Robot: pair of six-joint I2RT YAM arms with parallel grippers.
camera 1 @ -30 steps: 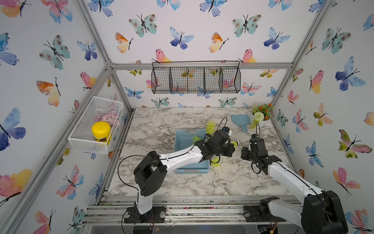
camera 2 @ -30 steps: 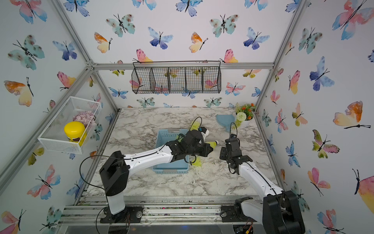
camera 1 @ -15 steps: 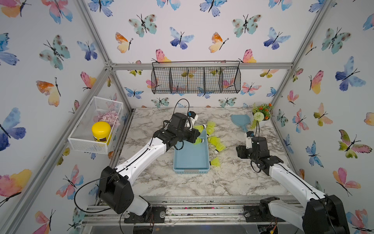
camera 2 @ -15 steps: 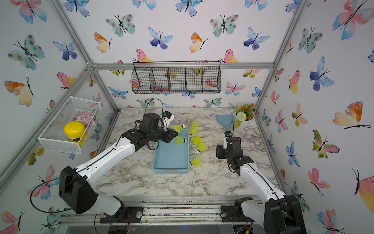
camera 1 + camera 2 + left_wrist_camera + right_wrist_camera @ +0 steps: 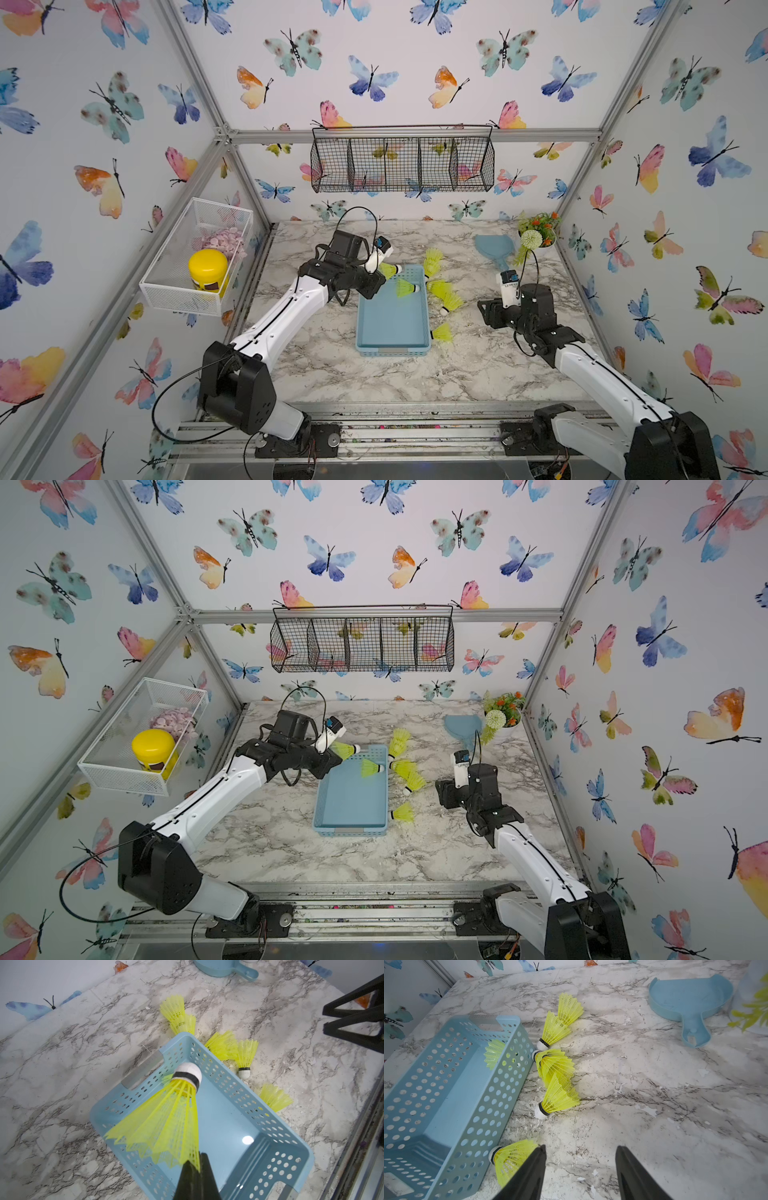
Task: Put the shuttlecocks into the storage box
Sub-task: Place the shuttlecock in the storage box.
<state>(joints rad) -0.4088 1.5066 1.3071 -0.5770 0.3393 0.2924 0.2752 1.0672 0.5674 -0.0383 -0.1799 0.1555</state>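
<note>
A neon yellow-green plastic shuttlecock with a white tip is gripped by its skirt edge in the closed left gripper, over the far end of the shallow light blue perforated plastic storage box. A second shuttlecock is seen lying inside the box. The right gripper is held open above the marble table, with a fallen shuttlecock just beside one finger, against the box's outer wall.
</note>
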